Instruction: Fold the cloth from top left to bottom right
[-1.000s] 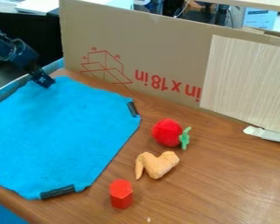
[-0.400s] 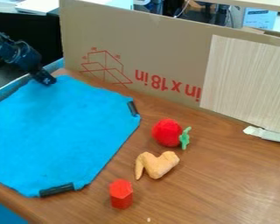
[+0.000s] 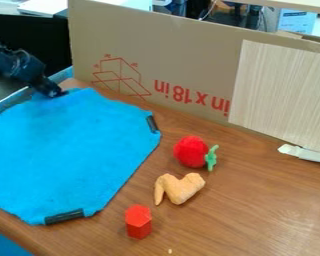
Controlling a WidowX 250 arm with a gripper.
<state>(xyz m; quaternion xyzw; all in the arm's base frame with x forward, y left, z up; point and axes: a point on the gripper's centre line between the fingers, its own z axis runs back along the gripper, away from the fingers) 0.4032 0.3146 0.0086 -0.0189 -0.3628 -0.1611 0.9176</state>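
Black claw [image 3: 54, 93] at upper edge of broad, many-sided blue fabric cloth [image 3: 69, 150]; open or closed, cannot tell. Cloth spreads out mostly below claw. Advise: confirm edge pinched, lift low, sweep diagonally down-right, lay slowly, avoid dragging lower layer.

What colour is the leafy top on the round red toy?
Green; the leafy top shows best in the camera view, beside the red toy.

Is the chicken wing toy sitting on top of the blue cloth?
No, the chicken wing toy lies on the bare wood of the table, to the right of the blue cloth.
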